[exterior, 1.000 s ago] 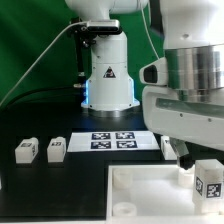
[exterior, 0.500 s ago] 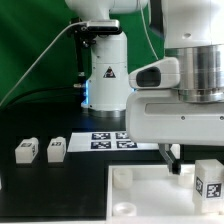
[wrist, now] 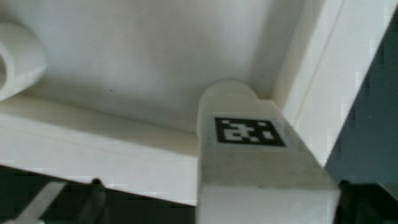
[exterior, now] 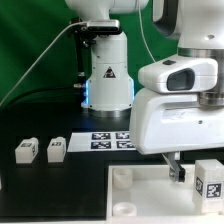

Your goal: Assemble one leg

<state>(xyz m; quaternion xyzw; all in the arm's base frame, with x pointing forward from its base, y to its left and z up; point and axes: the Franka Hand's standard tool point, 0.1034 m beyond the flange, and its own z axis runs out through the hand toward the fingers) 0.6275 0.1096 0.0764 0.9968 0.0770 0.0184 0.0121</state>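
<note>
A leg (exterior: 210, 179), a white block with a square tag, stands on the large white tray-like piece (exterior: 135, 200) at the exterior view's right. In the wrist view the same leg (wrist: 249, 140) rests against the tray's inner corner wall (wrist: 311, 60). My gripper (exterior: 198, 170) is down around it. One dark finger (exterior: 177, 168) shows beside the leg. In the wrist view the gripper (wrist: 222, 205) straddles the leg, with a gap between one finger (wrist: 84, 200) and the leg. The jaws are open. Two more legs (exterior: 26, 150) (exterior: 57, 149) lie at the exterior view's left.
The marker board (exterior: 112, 141) lies in front of the arm's base (exterior: 107, 75). A round corner socket (wrist: 15, 60) of the tray shows in the wrist view. The tray's raised rim runs close beside the leg.
The arm's hand has turned over the tray's right side. The leg on the tray and the two legs at the left have not moved.
</note>
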